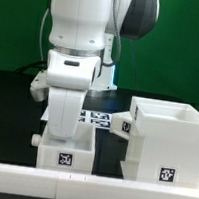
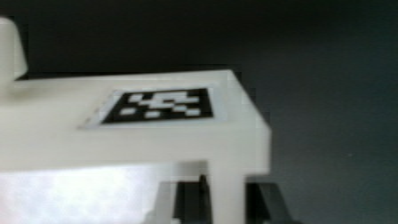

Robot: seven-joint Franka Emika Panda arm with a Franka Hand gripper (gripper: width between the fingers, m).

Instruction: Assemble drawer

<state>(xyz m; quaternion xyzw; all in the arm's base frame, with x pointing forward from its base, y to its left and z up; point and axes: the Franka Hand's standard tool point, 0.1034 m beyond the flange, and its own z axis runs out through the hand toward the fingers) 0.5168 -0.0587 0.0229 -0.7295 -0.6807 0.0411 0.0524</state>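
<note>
A small open-topped white drawer tray (image 1: pixel 66 152) with a square tag on its front stands at the exterior view's left front. My gripper (image 1: pixel 68 132) reaches down into it from above. In the wrist view the tray's tagged wall (image 2: pixel 160 105) fills the picture, and my gripper (image 2: pixel 226 200) is shut on the tray's thin wall, with dark fingers (image 2: pixel 263 202) on both sides of it. The large hollow box casing (image 1: pixel 168 141) stands at the exterior view's right. A second small tray (image 1: pixel 118 122) lies tilted against the casing's left side.
The marker board (image 1: pixel 93 117) lies flat on the black table behind the trays. A long white bar (image 1: pixel 86 192) runs along the front edge. Cables hang at the arm's left. A white corner (image 2: pixel 9 50) shows at the wrist view's edge.
</note>
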